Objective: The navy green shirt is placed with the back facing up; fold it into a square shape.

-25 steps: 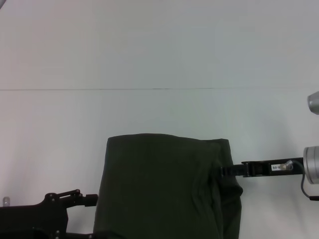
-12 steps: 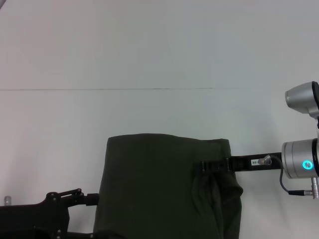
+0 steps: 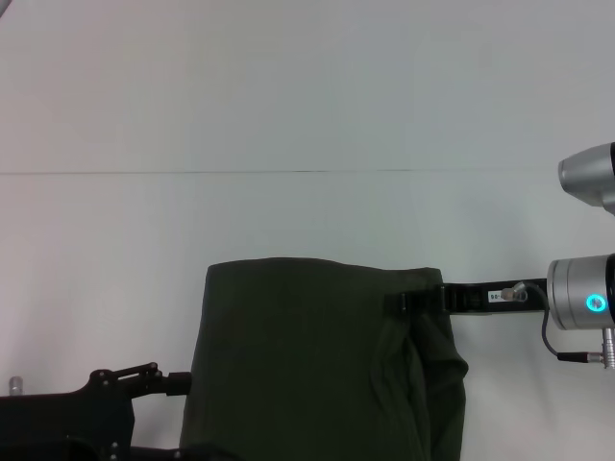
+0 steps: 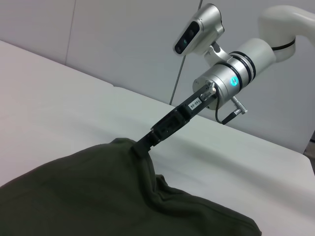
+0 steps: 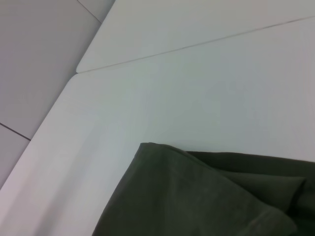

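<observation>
Shirt (image 3: pixel 307 365) lies on the white bench (image 3: pixel 288 115), near edge, middle of head view, already folded to a rough rectangle, plain side up. Far edge straight, right side bunched with loose folds and a flap hanging lower right. Near end runs out of view.

Right gripper (image 3: pixel 408 303) reaches in from the right, low and level, tip on the shirt's far right corner; in the left wrist view the tip (image 4: pixel 140 146) meets the cloth edge there. Fingers look pressed together on the fabric, not holding the shirt corner yet.

Left gripper (image 3: pixel 178 384) sits at the shirt's left edge, low near the bench front, touching or just beside the cloth; cannot tell if it is spread or closed.

A thin seam line (image 3: pixel 192 173) crosses the bench beyond the shirt. Nothing else lies near either gripper.
</observation>
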You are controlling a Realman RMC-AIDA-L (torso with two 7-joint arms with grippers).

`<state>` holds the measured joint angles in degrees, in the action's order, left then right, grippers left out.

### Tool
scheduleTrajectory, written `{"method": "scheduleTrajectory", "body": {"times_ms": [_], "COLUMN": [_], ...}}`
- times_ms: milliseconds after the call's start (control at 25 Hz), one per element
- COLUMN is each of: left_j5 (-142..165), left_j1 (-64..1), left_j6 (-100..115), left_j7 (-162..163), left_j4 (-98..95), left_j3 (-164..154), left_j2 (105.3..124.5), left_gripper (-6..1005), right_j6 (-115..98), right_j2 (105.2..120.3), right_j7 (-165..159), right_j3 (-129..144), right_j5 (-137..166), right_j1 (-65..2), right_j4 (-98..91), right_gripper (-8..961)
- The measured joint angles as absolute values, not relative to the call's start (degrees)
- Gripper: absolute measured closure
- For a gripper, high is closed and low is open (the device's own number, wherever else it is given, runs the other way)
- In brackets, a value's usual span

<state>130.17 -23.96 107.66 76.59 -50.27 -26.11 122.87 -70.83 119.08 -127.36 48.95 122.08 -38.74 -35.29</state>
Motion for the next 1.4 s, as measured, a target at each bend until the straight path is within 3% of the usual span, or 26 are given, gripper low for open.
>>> {"method": "scheduleTrajectory", "body": {"times_ms": [80,200,640,1400], "left_j5": [130.2,130.2,130.2,130.4], "left_j1": [-24.0,-24.0,-24.0,-24.6], "left_j6": [107.7,107.6,106.8,106.8], "left_j7": [76.6,76.6,76.8,78.5], "left_j4": [-50.3,-50.3,-50.2,-50.3], "left_j3": [-26.2,-26.2,-26.1,-26.1], "left_j2": [122.87,122.83,122.69,122.33], "left_gripper": [65,65,65,65], "right_j6": [-70.8,-70.4,-69.2,-64.2], "right_j2": [119.06,119.15,119.33,117.93], "right_j7": [-127.4,-127.5,-127.6,-128.9], "right_j3": [48.9,49.0,49.0,49.2], "right_j5": [122.1,122.1,122.0,120.4], "right_j1": [-39.0,-39.3,-40.0,-42.2], "right_j4": [-35.0,-34.9,-34.9,-35.4], "right_gripper": [249,500,916,915]}}
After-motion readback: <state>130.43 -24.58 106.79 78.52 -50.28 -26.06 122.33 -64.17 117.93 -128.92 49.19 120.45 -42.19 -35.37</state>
